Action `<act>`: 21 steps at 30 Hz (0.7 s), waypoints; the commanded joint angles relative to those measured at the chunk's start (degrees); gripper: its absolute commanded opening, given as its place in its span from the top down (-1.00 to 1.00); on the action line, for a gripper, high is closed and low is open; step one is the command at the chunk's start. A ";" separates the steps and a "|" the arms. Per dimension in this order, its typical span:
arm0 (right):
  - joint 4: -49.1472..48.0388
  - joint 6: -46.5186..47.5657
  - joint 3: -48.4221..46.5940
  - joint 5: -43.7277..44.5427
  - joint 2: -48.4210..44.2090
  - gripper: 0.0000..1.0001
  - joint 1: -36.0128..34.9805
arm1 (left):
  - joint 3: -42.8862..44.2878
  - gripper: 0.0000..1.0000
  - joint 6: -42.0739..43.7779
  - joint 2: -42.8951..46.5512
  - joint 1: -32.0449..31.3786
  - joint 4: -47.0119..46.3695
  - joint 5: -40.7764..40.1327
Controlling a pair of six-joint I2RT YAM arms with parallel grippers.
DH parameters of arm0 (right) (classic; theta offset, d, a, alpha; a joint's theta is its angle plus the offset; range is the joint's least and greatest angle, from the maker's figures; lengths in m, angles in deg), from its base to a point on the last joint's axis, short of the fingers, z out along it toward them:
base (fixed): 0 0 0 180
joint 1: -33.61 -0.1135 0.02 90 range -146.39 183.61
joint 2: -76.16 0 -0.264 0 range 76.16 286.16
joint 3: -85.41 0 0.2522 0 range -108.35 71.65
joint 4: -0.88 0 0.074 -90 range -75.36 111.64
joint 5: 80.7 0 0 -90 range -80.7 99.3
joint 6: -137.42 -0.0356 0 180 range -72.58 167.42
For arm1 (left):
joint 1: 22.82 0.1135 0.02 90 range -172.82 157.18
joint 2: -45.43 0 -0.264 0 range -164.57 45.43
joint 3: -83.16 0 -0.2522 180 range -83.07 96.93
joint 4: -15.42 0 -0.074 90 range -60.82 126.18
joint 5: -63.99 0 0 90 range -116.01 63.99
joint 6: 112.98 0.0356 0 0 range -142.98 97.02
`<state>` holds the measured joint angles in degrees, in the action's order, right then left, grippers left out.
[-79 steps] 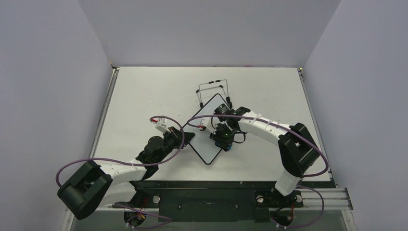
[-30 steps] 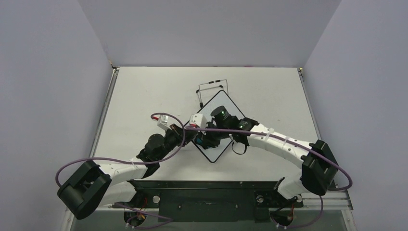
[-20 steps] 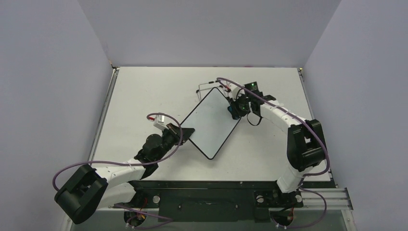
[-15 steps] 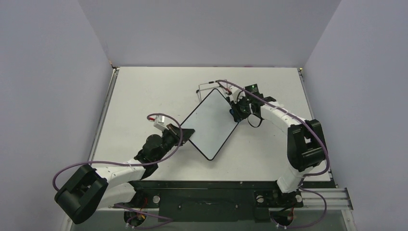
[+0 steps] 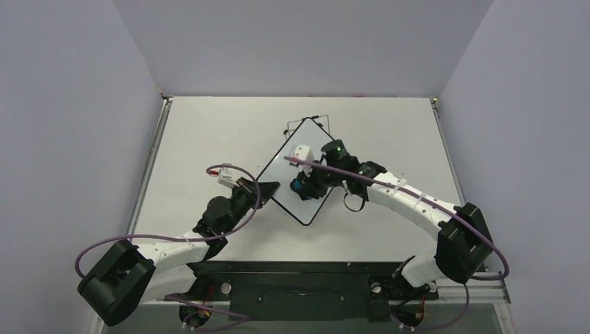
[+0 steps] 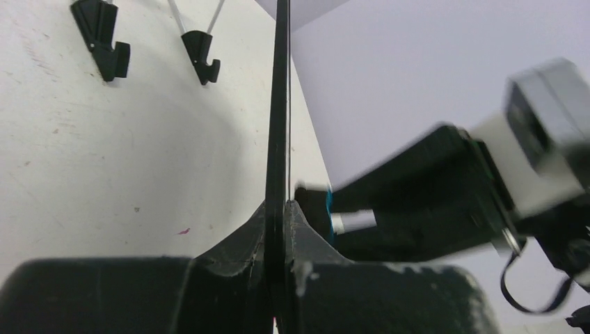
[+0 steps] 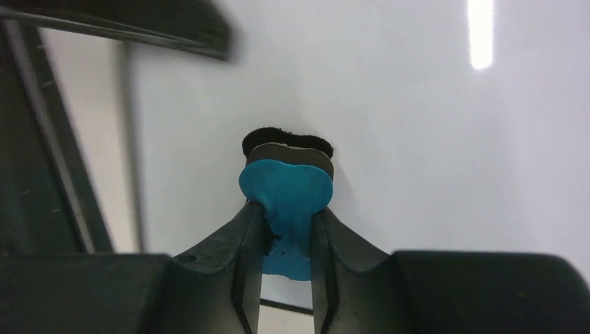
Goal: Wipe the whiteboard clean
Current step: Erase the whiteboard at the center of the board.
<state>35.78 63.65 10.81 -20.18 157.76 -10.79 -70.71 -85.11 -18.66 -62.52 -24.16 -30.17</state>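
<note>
On a white table (image 5: 209, 132), the left gripper (image 6: 278, 216) clamps the whiteboard (image 5: 306, 136) by its edge, while the right gripper (image 7: 286, 216) pinches a blue eraser (image 7: 285, 188) against its face.

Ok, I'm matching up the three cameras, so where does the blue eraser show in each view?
Top external: the blue eraser is near frame centre, over the near half of the whiteboard.
Left wrist: a thin teal sliver at mid-frame, just right of the board's edge.
Right wrist: at centre, against the white board face.
Shared landmark: the whiteboard's black frame.
</note>
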 commanded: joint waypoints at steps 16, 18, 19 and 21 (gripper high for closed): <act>-0.22 1.64 1.81 -1.34 0.12 1.00 10.55 | 1.99 1.00 -6.16 2.07 0.77 -14.44 1.60; -1.86 -0.78 1.43 -2.10 -1.65 1.00 5.75 | 2.03 1.00 -6.37 1.43 0.79 -14.98 1.87; -2.94 -1.60 0.90 -1.71 -1.65 1.00 3.30 | 2.16 1.00 -6.48 0.99 0.80 -15.27 2.05; -3.71 -3.53 -2.20 0.43 0.41 1.00 1.65 | 2.57 1.00 -6.51 -0.02 0.79 -15.76 3.19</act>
<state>35.72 64.81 12.30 -18.36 157.87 -5.56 -71.61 -87.29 -18.42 -61.60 -23.64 -30.15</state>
